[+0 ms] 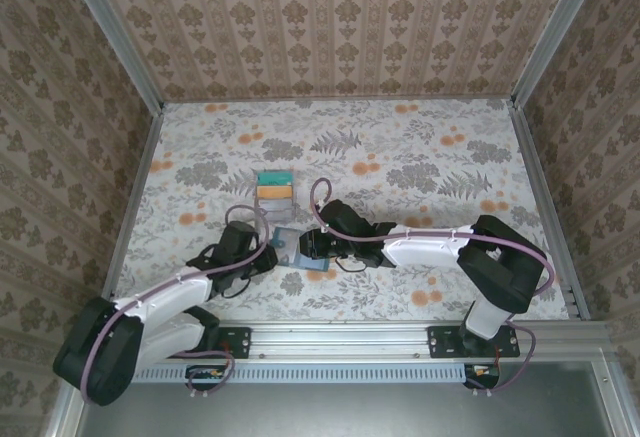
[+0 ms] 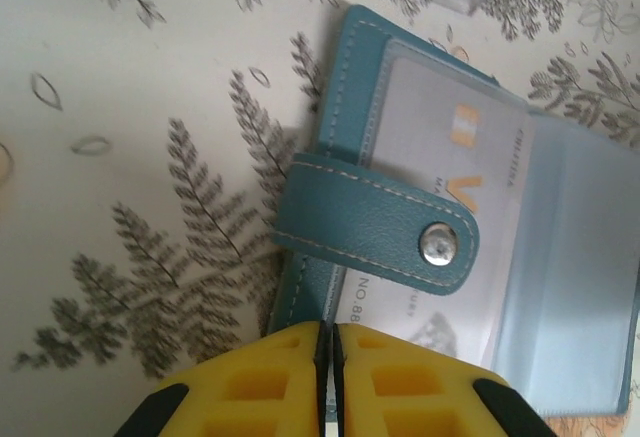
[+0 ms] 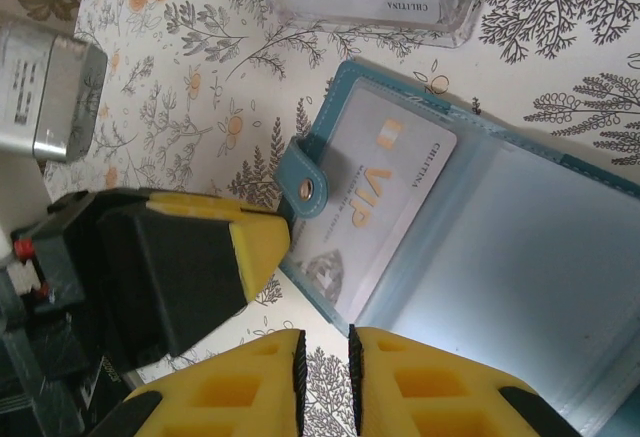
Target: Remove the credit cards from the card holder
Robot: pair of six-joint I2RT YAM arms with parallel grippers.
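**Card holder open between both grippers, one card in its sleeve**

The card holder (image 1: 297,250) lies open on the patterned table (image 1: 420,157), near the front edge and slightly left of centre. It sits between the left gripper (image 1: 265,254) and the right gripper (image 1: 308,245). Its outer cover is teal and its inside is pale blue-grey with clear sleeves.

A pale VIP card (image 3: 385,192) with orange lettering sits inside the left-hand clear sleeve of the card holder (image 3: 480,227). The strap (image 2: 375,222), fitted with a metal snap, is folded inward and lies across this card.

Just beyond the holder, on its far side, stands a small clear tray (image 1: 274,187). In the overhead view it contains a teal card (image 1: 272,176) and an orange card (image 1: 275,193).

Left gripper (image 2: 325,329): the yellow fingers are pressed almost together, leaving only a thin slit. The left edge of the holder's cover passes beneath the left finger, so the fingers do not pinch that edge. From the right wrist view, the same gripper's tip (image 3: 270,232) meets the cover just below the strap.

Right gripper (image 3: 325,335): the fingers stand close together with a narrow gap, placed at the near edge of the holder beside the clear sleeve. Table pattern shows through the gap. The fingers do not grip the sleeve edge.
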